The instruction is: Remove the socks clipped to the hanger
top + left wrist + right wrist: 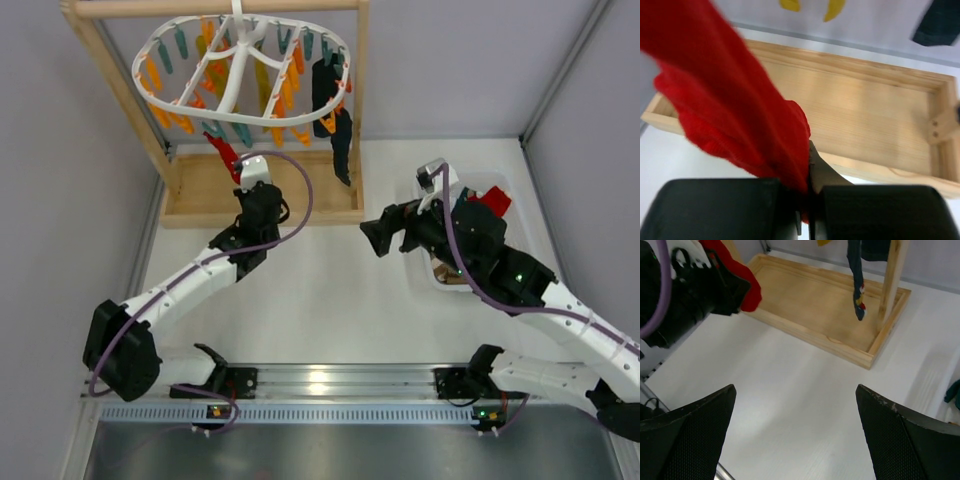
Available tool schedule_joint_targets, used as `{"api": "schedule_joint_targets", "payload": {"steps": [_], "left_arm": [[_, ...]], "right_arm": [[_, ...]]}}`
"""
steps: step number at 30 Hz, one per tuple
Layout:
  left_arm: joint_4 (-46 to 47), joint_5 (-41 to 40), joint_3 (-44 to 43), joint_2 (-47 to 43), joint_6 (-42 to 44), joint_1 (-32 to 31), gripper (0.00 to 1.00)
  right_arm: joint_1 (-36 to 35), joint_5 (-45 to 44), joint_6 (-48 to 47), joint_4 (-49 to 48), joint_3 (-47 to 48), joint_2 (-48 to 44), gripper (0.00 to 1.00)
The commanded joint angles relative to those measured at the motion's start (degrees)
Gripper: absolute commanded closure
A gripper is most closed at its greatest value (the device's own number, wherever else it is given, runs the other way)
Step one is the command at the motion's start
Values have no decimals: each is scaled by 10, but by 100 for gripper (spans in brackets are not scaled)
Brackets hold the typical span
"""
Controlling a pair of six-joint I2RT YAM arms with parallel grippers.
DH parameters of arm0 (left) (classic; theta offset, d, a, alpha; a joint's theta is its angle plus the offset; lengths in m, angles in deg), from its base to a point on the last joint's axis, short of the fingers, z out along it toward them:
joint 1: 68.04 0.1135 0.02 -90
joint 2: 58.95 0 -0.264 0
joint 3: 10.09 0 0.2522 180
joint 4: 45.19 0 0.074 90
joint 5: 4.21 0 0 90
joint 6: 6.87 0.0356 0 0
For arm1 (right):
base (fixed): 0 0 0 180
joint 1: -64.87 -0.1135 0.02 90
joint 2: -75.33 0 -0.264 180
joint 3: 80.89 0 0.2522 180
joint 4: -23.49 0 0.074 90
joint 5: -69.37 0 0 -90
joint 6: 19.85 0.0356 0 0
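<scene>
The white oval hanger (240, 70) hangs from the wooden frame, ringed with orange and teal clips. A red sock (225, 155) hangs below it. My left gripper (255, 178) is shut on its lower end; in the left wrist view the red sock (735, 110) is pinched between the closed jaws (807, 200). Its top is still clipped. A dark navy sock (335, 115) hangs at the hanger's right and shows in the right wrist view (856, 280). Mustard yellow socks (263, 85) hang in the middle. My right gripper (385, 235) is open and empty above the table (795, 410).
The wooden frame's tray base (300, 195) lies under the hanger, with its post (360, 100) beside the navy sock. A white bin (500, 185) at the right holds a red sock (492, 202) and dark teal fabric. Grey walls stand on both sides.
</scene>
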Motion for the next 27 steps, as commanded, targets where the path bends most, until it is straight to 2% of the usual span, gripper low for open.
{"api": "schedule_joint_targets", "payload": {"steps": [1,5,11,16,23,27], "left_arm": [[32,-44,-1,-21,-10,-60,100],[31,-105,-20,-3,9,-157,100],[30,-156,-62,32,38,-249,100],[31,-171,-85,58,52,-284,100],[31,-171,-69,56,38,-296,100],[31,-165,-64,58,35,-298,100]], "right_arm": [[4,66,21,-56,78,22,0],[-1,97,14,-44,156,76,1],[-13,95,-13,-4,259,149,0],[-16,79,-41,41,350,205,2],[-40,16,-106,155,586,382,8],[-59,-36,-157,189,682,471,9]]}}
